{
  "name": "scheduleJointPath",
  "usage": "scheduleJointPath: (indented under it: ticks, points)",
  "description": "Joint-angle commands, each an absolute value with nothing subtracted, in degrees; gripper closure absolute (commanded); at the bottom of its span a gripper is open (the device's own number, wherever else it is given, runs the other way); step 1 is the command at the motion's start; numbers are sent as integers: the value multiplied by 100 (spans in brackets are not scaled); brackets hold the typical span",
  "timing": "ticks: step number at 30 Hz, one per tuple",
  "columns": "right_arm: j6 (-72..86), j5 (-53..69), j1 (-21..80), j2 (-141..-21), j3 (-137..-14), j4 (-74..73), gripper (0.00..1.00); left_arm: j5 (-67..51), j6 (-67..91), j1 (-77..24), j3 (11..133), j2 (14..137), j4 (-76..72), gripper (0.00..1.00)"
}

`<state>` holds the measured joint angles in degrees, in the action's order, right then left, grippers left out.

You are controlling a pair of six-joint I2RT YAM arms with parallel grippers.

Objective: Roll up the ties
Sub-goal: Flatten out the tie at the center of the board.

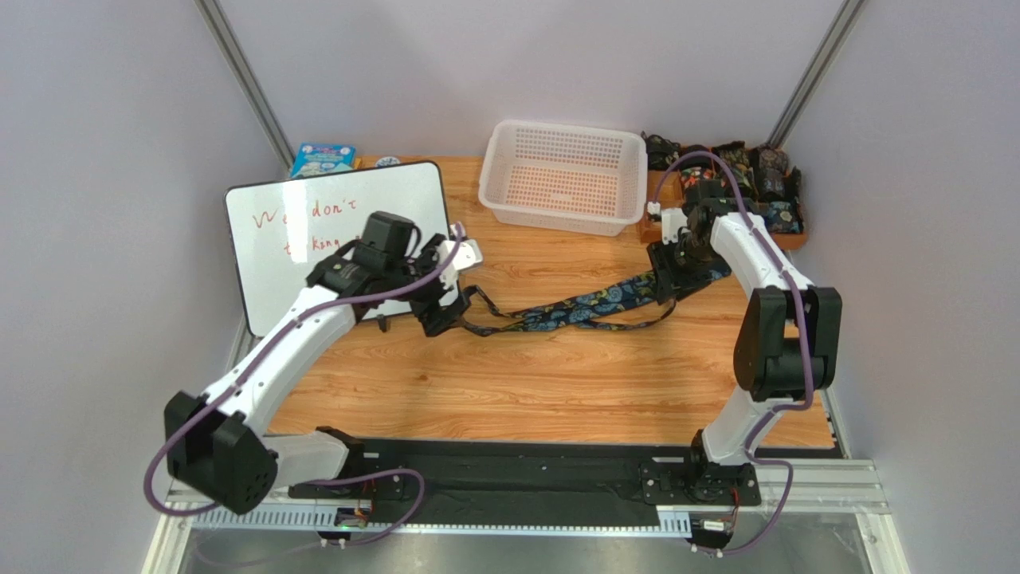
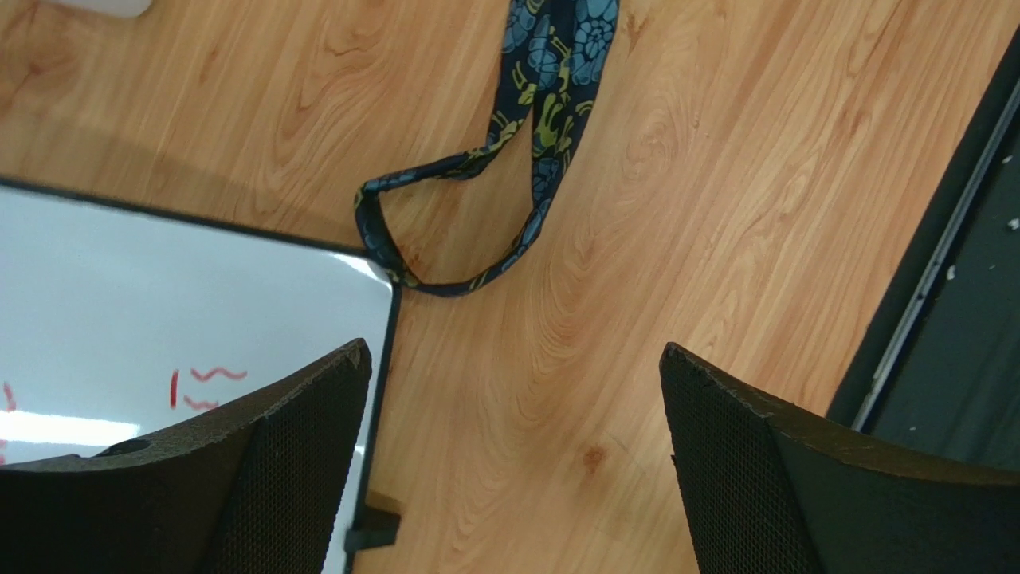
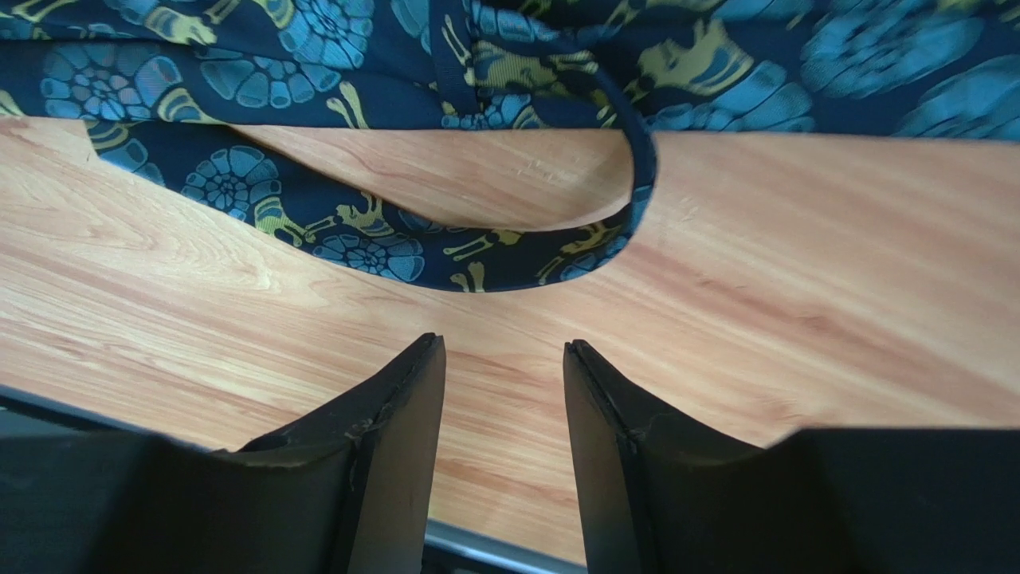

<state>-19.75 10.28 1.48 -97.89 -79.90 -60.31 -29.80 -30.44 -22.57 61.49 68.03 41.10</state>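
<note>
One tie (image 1: 581, 307), black with teal-blue and yellowish print, lies stretched across the wooden table (image 1: 539, 383), folded along its length. My left gripper (image 1: 445, 305) is at the tie's left end. In the left wrist view the gripper (image 2: 512, 349) is wide open and empty, and the tie's narrow looped end (image 2: 527, 132) lies just beyond the fingertips. My right gripper (image 1: 666, 282) is at the tie's right part. In the right wrist view the gripper (image 3: 504, 342) is open with a narrow gap, empty, just short of a curved fold of the tie (image 3: 359, 245).
A whiteboard (image 1: 329, 233) with red writing lies at the left, partly under my left arm; its edge shows in the left wrist view (image 2: 144, 311). A white basket (image 1: 560, 173) stands at the back. A tray of dark fabric bundles (image 1: 748, 179) sits back right. A blue packet (image 1: 321, 158) lies back left.
</note>
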Motion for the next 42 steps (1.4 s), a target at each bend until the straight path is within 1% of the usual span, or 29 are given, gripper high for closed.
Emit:
scheduleJointPath:
  ticks: [1, 5, 8, 9, 12, 13, 15, 19, 21, 25, 29, 30, 32, 33, 35, 36, 38, 39, 40, 42]
  points:
    - [-1178, 1380, 53, -10159, -7980, -5916, 54, -2400, -3753, -2829, 6513, 7425, 3464, 7]
    - [-897, 1433, 53, -10581, -8042, -5748, 54, -2250, -3744, -3110, 6618, 8023, 2954, 8]
    - [-782, 960, 53, -10959, -8130, -5695, 55, -2197, -3735, -3286, 6749, 8410, 2813, 9]
    - [-782, 601, 53, -11090, -8130, -5678, 55, -2206, -3744, -3339, 6767, 8568, 2795, 9]
    - [-756, 46, 53, -11241, -8147, -5634, 55, -2145, -3805, -3568, 6776, 8797, 2620, 10]
    - [-738, 9, -139, -11267, -8147, -5642, 55, -2127, -3840, -3629, 6733, 8850, 2584, 10]
    - [-695, -385, -149, -11242, -8174, -5642, 54, -2030, -3920, -3814, 6706, 8990, 2444, 10]
    - [-589, -308, -167, -10996, -8209, -5765, 54, -1995, -3867, -3999, 6706, 9272, 2347, 10]
    - [-667, -368, -167, -10829, -8218, -5853, 55, -2004, -3911, -4069, 6654, 9377, 2329, 12]
    - [-1019, -711, -316, -10652, -8130, -5801, 53, -2083, -3981, -4148, 6461, 9483, 2303, 19]
    - [-1257, -870, -439, -10871, -8217, -5634, 52, -1987, -4139, -4245, 6293, 9623, 2303, 24]
    - [-1292, -879, -439, -10924, -8235, -5582, 51, -1908, -4192, -4280, 6319, 9668, 2364, 31]
    - [-1353, -835, -439, -11178, -8357, -5581, 50, -1855, -4271, -4324, 6319, 9720, 2461, 38]
    - [-1362, -791, -439, -11275, -8393, -5625, 50, -1854, -4306, -4324, 6302, 9721, 2478, 43]
    - [-1415, -730, -439, -11486, -8455, -5651, 50, -1863, -4359, -4359, 6258, 9686, 2531, 48]
    - [-1432, -703, -439, -11531, -8507, -5669, 52, -1855, -4377, -4359, 6240, 9677, 2557, 53]
    - [-1555, -729, -466, -11601, -8595, -5730, 76, -1793, -4490, -4394, 6196, 9624, 2689, 60]
    - [-1617, -738, -509, -11584, -8735, -5835, 86, -1776, -4543, -4395, 6161, 9598, 2733, 66]
    - [-1722, -730, -527, -11540, -8806, -5879, 99, -1749, -4596, -4412, 6083, 9563, 2786, 69]
    - [-2248, -756, -510, -11391, -8990, -5915, 100, -1670, -4763, -4421, 5986, 9484, 2821, 76]
